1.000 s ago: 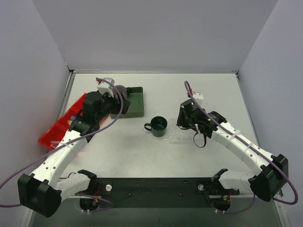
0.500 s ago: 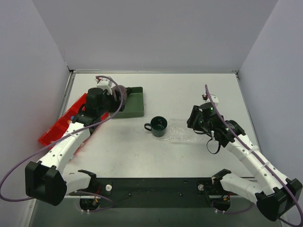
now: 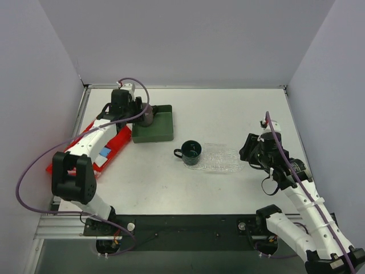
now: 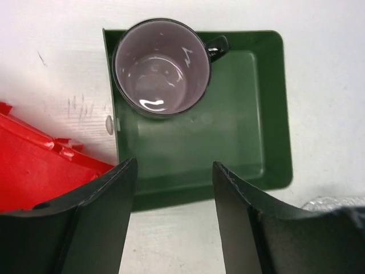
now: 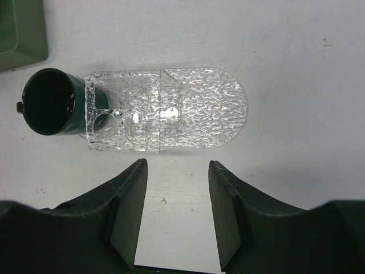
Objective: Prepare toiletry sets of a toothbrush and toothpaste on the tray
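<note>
With left pincer (image 4: pixel 174 165) and right pincer (image 5: pixel 177 164) both gaping empty, the light, squashy toothpaste (image 3: pixel 105 153) in the red bin (image 3: pixel 120 140) likely wants a gentle mid-body pinch.

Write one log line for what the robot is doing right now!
left gripper: open, empty, above green box with mug | right gripper: open, empty, beside tray | tray: no set on it yet

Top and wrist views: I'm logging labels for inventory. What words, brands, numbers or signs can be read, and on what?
None can be read.
The dark green mug, grey mug, green box, red bin and clear tray show no print.
The light-blue items in the bin are too small to tell.
</note>
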You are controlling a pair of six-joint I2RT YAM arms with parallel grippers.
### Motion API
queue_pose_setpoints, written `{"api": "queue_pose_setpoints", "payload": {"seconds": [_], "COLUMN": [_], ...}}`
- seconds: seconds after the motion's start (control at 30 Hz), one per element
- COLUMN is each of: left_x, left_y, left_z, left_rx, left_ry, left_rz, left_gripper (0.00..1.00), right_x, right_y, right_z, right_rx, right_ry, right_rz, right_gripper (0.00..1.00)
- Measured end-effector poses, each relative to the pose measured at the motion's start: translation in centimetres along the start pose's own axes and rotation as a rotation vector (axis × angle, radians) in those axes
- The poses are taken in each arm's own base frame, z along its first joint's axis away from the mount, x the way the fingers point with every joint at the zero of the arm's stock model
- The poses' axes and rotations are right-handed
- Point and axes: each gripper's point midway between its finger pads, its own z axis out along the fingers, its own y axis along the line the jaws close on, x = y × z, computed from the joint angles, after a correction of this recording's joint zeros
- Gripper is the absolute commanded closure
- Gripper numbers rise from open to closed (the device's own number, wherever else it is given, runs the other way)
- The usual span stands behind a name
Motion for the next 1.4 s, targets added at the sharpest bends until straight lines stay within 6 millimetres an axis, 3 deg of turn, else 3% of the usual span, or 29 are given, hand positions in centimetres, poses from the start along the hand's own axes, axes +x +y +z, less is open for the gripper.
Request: {"api": "queue_pose_setpoints", "payload": {"seconds": [0.2,0.37,0.67,1.1,1.4], "left_x": [-1.1,-0.8,-1.4,-0.2,-0.1], "left_y": [1.2,2.3,3.9,4.3,4.0], "left_z": [4.0,5.6,7.3,9.6,9.7], "left_rx": [-0.093,-0.159,-0.211,-0.211,-0.192], "left_ry": [0.047,0.085,0.114,0.193,0.2], "left_rz": [0.036,0.055,0.046,0.058,0.071], "left_gripper": [0.4,0.39,0.4,0.58,0.66], "right_x": [1.0,1.2,1.4,1.2,1.4], "right_y": [-1.6,-1.8,-1.5,-1.5,-1.6], "right_z": [0.2,0.1,0.1,-0.1,-0.1], "right_rx": [0.031,0.021,0.001,-0.005,-0.004], "right_ry": [0.017,0.02,0.028,0.018,0.019], "right_rz": [-0.029,-0.042,-0.044,-0.039,-0.039], "right_gripper": [0.57,0.57,0.57,0.56,0.56]}}
